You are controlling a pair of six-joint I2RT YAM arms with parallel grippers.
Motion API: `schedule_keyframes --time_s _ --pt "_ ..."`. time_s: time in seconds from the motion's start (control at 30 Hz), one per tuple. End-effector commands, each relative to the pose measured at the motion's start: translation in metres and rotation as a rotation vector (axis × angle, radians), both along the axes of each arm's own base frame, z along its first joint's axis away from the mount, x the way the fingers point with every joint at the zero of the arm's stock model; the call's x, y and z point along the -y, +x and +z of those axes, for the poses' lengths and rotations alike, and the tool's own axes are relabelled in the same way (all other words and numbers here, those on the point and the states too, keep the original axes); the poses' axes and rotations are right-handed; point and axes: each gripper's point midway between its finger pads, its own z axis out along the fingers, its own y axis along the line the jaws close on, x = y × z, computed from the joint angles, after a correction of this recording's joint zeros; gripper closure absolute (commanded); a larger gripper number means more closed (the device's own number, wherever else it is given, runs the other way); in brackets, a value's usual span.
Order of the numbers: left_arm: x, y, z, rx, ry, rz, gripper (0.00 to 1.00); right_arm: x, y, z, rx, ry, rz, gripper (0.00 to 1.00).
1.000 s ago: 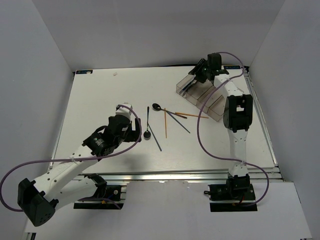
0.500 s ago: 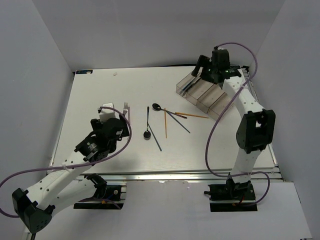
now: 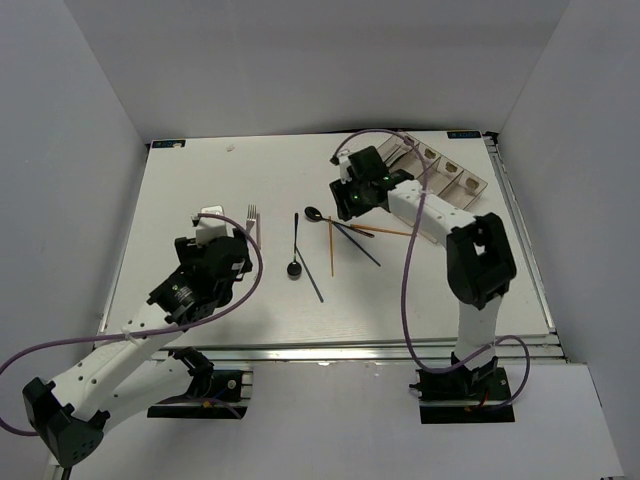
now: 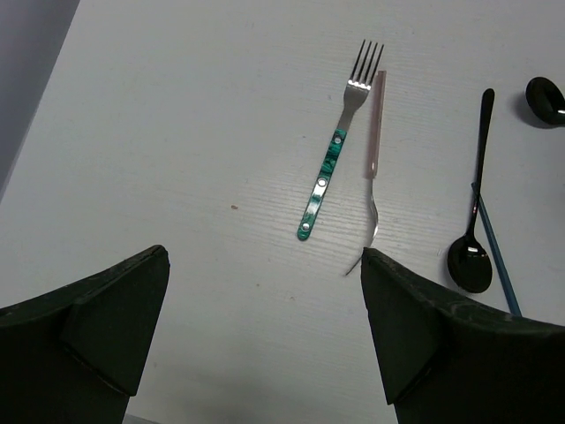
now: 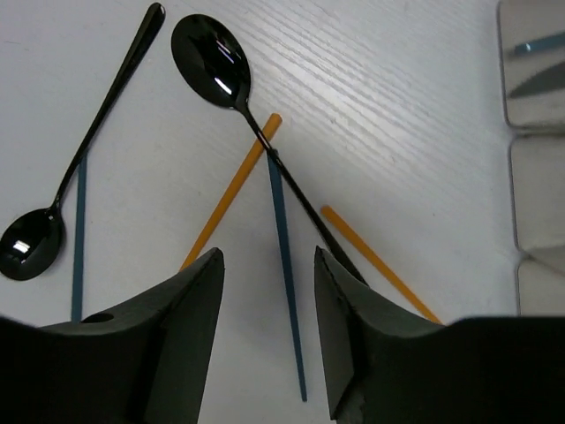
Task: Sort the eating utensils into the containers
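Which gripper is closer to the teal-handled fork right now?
Left. The left gripper hovers open just short of the fork; the right gripper is farther right, over a black spoon and chopsticks.

1. My right tool (image 5: 267,261) covers the lower end of one orange chopstick (image 5: 231,190) and the far part of the black spoon (image 5: 212,62) handle.
2. The containers (image 5: 538,177) run off the right edge, and only a piece of the knife (image 5: 540,81) blade shows.
3. From my left wrist, the picture's edge clips that spoon's bowl.
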Motion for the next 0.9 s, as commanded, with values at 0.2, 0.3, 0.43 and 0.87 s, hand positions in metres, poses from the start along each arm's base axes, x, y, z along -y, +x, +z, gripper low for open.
schedule_keyframes --time_s 0.2,0.3,0.43,0.87 --pt "0.013 0.002 -0.005 -0.019 -0.012 -0.068 0.02 -0.025 0.038 -0.033 0.094 -0.234 0.156 0.6" --pt "0.014 0.002 -0.006 -0.022 -0.014 -0.074 0.02 -0.032 0.047 -0.034 0.121 -0.231 0.176 0.65" --pt "0.015 0.002 -0.006 -0.023 -0.017 -0.082 0.02 -0.043 0.051 -0.043 0.106 -0.217 0.222 0.66" --pt "0.018 0.003 -0.006 -0.025 -0.023 -0.098 0.02 -0.053 0.04 -0.074 0.021 -0.194 0.293 0.72"
